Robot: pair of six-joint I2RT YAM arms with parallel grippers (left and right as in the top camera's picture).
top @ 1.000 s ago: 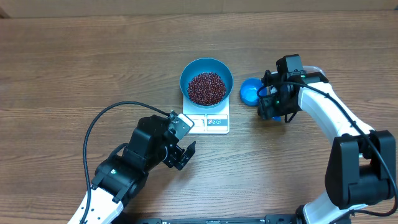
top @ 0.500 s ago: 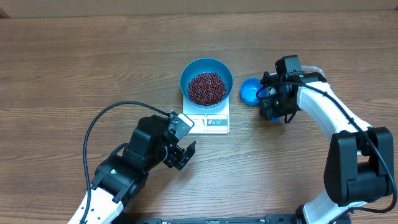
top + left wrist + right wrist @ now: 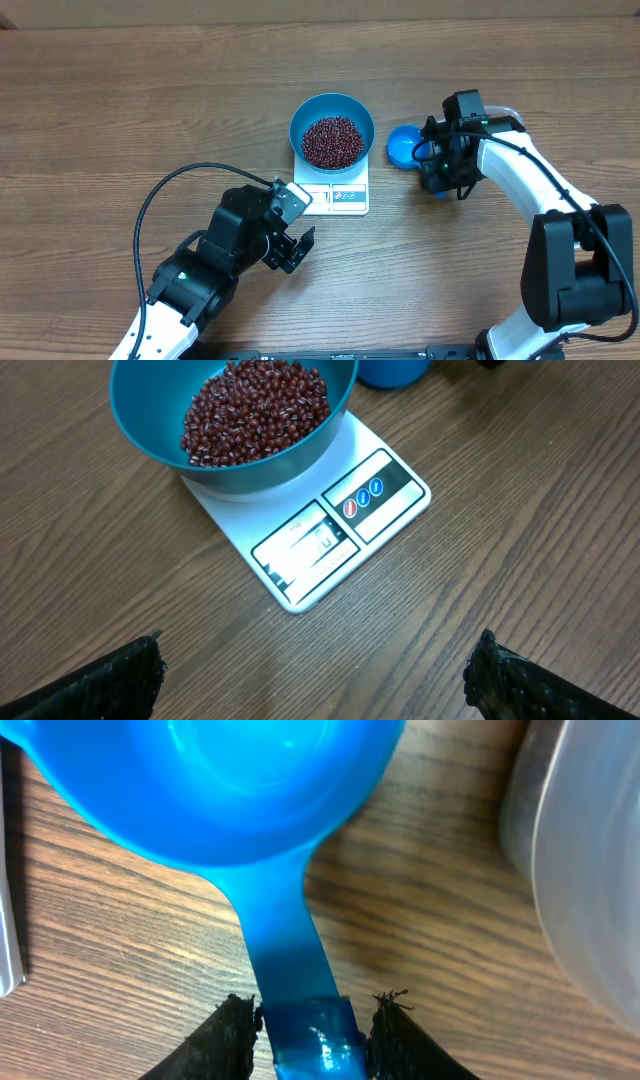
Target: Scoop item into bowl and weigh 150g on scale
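- Overhead: the bowl (image 3: 332, 102) is seen standing on the scale (image 3: 345, 196) at mid-table, with the beans (image 3: 332, 141) heaped in it as a dark red-brown mound that covers its bottom.
- A blue scoop (image 3: 403, 147) lies on the table (image 3: 150, 100) just to the right of the bowl. Its cup is turned toward the bowl and its handle toward the right gripper (image 3: 437, 172), which is set over the handle's end.
- The right arm is by far the nearer to the scoop. The left gripper (image 3: 296, 250) is parked below the scale, well apart from the scoop.
- Left wrist: the bowl is shown ahead on the scale's platform, with the display and buttons on the near edge. The fingertips (image 3: 110, 680) appear only at the frame's lower corners, spread fully wide with nothing between them.
- Right wrist: the handle's long axis runs straight from the cup down into the gap between the fingers (image 3: 232, 1035), so the jaws lie square across it.
- The jaws are partly drawn in, one on each side of the handle end. Whether they already pinch it cannot be told.
- A clear tub (image 3: 590, 870) stands just beside the scoop, on the side away from the bowl.
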